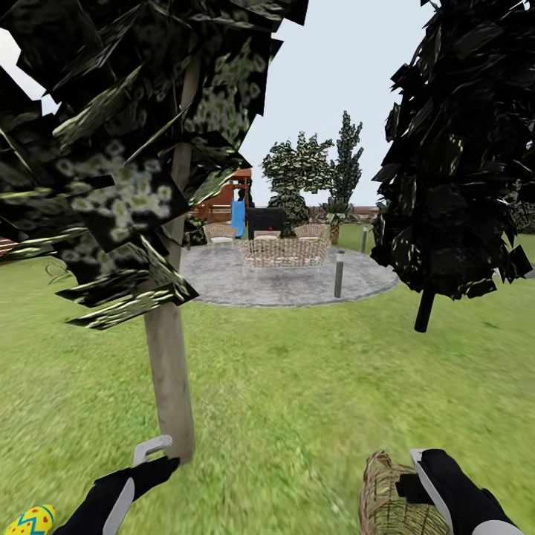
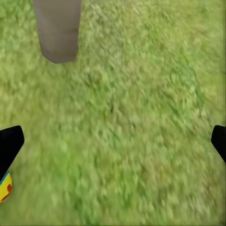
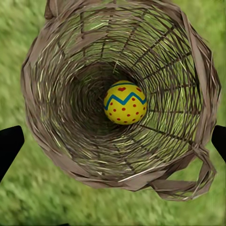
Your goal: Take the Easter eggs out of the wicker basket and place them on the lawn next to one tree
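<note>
Grass [image 1: 297, 401], bright green and patchy, spreads under us. At seven o'clock in the head view we see one painted egg [image 1: 31, 520], yellow with blue zigzags, lying on the lawn just beside our left claw [image 1: 152, 451]; the left wrist view catches its edge [image 2: 4, 187] by one dark fingertip [image 2: 9, 143]. That claw reaches forward low over the grass, its fingers spread wide with nothing between them. Just ahead of it at eleven o'clock rises one straight, pale grey-beige tree trunk [image 1: 169, 371] under blocky mottled leaves.

At five o'clock stands one brown open-weave wicker basket [image 1: 386, 498], bucket-shaped. Our right claw [image 1: 423, 483] hangs over its mouth, fingers spread apart and empty. Looking down inside the basket [image 3: 56, 70], we count one egg [image 3: 125, 102], yellow with red dots, resting at the bottom.
</note>
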